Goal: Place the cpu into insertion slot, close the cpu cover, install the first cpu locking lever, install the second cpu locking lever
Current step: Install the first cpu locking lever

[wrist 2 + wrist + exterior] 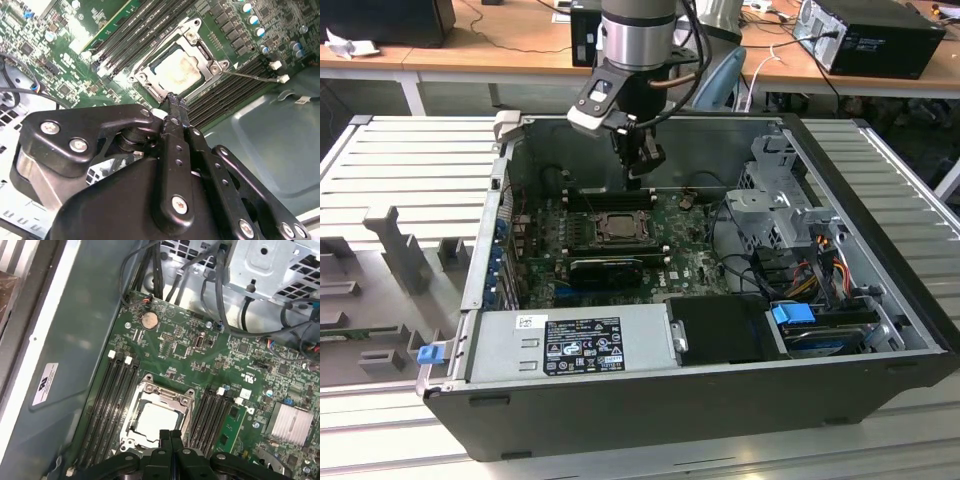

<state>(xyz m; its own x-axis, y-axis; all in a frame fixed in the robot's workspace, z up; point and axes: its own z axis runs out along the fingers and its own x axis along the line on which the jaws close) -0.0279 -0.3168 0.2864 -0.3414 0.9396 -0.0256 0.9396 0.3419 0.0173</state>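
Case: open computer case (650, 415) lying on its side on a ribbed grey table (410, 150) in the exterior view, with the green board (695, 262) face up inside.
Arm: the arm (638, 35) drops in from the far side. The claw (640, 172) hangs inside the case, just over the far edge of the chip area.
Chip: the cpu (617, 228) lies flat in the slot (594, 231), roughly mid-board.
Neighbours: a black card (607, 268) sits just on the near side of the chip. The power supply (570, 345) is against the near wall, and the drive cage (775, 200) is on the exterior view's right.
Claw, second wrist view: the fingers (176, 135) are pressed together with nothing between them, so it's closed and empty.
Cover: the silvery cover (149, 83) is down flat around the cpu, whose pale face shows through the window. The claw tip ends right at one corner of the cover, and I honestly can't tell if it's touching.
Memory: long dark memory slots (125, 37) run along both sides of the chip.
Chip, first wrist view: it sits square in the cover's window, with the two closed fingertips meeting just beside the cover's edge.
Extras: a coin battery (148, 320), a finned heatsink (292, 422) and a bundle of cables (165, 275) are all well apart from the chip.
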